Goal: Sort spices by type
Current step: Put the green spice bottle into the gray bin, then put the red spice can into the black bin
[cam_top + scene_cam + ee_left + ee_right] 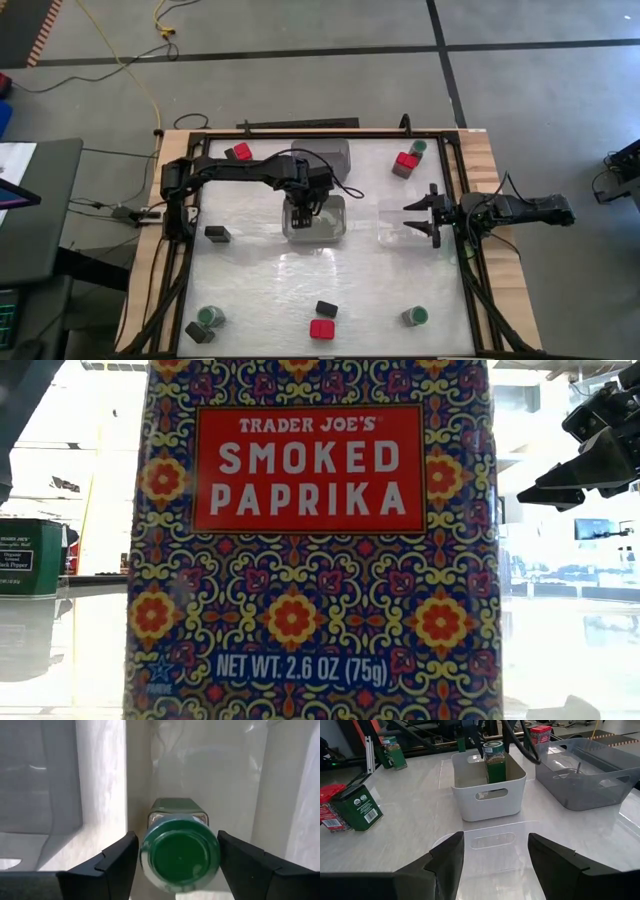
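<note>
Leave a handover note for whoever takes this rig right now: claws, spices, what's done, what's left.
Left claw: at the lid of a green jar standing in the white bin.
Right claw: open, empty, over the clear bin.
Done: that one jar is binned.
Left: the other spices are loose on the table, such as a red tin, a dark tin and another jar.

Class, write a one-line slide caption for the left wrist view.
Left gripper, fingers open either side of a green-lidded jar standing inside the white bin.
</note>
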`<state>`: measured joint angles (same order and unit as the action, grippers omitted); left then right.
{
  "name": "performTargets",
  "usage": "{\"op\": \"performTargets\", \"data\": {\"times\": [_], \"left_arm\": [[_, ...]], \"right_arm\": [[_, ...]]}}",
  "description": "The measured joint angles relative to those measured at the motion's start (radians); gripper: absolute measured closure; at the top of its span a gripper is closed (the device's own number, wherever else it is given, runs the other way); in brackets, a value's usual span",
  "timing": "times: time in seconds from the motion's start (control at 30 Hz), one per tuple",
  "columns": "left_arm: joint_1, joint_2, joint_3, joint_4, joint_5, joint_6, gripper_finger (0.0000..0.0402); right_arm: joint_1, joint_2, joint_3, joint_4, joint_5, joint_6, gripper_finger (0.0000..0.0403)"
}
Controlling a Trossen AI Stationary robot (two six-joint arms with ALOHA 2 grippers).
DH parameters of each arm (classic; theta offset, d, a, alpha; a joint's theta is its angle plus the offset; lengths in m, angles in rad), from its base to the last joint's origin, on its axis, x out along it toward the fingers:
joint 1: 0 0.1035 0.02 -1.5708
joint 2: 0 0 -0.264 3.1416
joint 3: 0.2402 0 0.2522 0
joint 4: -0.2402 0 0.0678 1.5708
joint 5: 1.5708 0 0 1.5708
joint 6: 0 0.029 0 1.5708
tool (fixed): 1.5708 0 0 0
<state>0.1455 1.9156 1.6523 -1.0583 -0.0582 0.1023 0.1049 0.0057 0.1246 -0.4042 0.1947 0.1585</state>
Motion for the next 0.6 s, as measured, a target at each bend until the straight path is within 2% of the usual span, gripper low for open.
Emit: {"op": "performTargets", "data": {"times": [0.4, 0.6], "left_arm": [[-0.003, 0.0, 0.147, -0.121, 0.0, -0.02, 0.015], [-0.006, -0.045, 0.159, -0.168, -0.001, -0.01, 0.015]], "right_arm": [[0.0, 0.0, 0.0, 0.0, 0.0, 0.0, 0.0154], [0.0, 0.0, 0.0, 0.0, 0.0, 0.0, 0.0154]]}}
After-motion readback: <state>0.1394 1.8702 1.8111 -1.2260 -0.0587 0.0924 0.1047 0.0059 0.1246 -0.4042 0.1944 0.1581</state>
